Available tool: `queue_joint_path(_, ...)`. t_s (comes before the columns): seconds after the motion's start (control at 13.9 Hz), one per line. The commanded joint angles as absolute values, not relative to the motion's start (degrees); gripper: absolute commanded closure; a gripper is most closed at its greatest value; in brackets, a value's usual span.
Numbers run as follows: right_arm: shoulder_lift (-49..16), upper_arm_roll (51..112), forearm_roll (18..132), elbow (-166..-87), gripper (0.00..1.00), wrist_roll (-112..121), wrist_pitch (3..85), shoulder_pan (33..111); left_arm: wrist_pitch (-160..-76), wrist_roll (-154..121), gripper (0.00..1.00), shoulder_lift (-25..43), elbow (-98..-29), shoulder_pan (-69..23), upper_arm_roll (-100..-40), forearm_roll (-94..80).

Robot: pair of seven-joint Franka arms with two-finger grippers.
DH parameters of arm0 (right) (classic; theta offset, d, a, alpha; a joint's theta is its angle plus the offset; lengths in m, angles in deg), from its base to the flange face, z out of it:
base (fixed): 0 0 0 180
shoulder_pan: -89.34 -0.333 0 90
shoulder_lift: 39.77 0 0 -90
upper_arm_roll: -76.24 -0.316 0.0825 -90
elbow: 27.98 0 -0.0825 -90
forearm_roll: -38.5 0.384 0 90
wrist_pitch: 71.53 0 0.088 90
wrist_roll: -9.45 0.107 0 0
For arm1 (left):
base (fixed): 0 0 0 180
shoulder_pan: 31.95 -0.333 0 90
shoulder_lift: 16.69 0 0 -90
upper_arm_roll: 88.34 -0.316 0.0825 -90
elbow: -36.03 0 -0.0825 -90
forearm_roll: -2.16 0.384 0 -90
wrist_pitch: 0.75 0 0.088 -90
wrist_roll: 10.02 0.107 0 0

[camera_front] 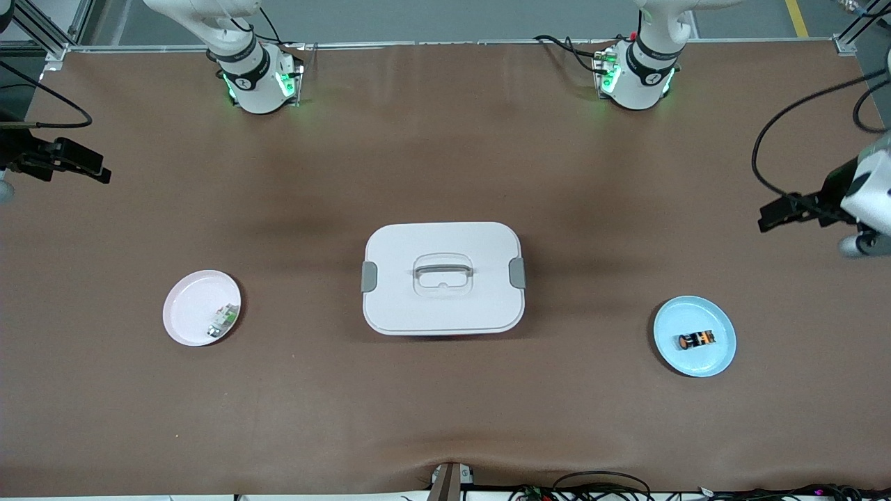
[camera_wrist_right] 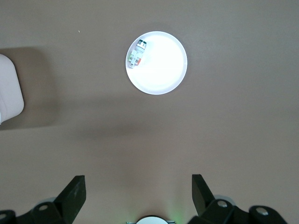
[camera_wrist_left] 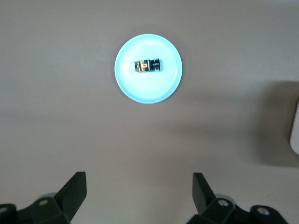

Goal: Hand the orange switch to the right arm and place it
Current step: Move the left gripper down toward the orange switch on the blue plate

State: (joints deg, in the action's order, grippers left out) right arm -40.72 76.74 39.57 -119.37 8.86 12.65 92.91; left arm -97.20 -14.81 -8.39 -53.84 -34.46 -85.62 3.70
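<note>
Lowest on the brown desk point(camera_front: 445, 417), toward the left arm's end, a light blue plate point(camera_front: 717, 356) carries the orange switch point(camera_front: 695, 339), which lies on its side with its round orange end turned toward the white lidded box point(camera_front: 443, 278) at the desk's middle. Toward the right arm's end, a pink plate point(camera_front: 188, 306) holds a small whitish-green part point(camera_front: 223, 321) against its rim. The right arm waits at its own edge of the desk, while the left arm moves toward the blue plate. The left end effector point(camera_wrist_left: 139, 191) hangs released and empty above bare desk near the blue plate, fingers wide apart; the right end effector point(camera_wrist_right: 138, 191) hangs likewise released and empty near the pink plate.
</note>
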Motion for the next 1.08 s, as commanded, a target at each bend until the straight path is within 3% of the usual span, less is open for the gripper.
queue_joint_path(0.0,-41.18,75.71,39.64,-119.82,0.00,9.27,12.41,94.09,-103.29,-15.82,0.00,-7.30,-56.94,-34.93,-85.35,4.79)
queue_joint_path(0.22,-41.09,75.71,39.64,-120.09,0.00,9.27,12.49,94.09,-108.23,-16.69,0.00,-3.09,-58.71,-35.20,-85.35,4.70)
queue_joint_path(0.5,-41.09,75.71,39.64,-120.26,0.00,9.27,12.49,94.09,-121.05,-17.58,0.00,-0.53,-64.77,-36.78,-85.35,4.79)
queue_joint_path(1.01,-41.09,75.71,39.64,-120.26,0.00,9.27,12.49,94.09,-135.65,-20.48,0.00,10.45,-64.69,-37.13,-85.44,4.79)
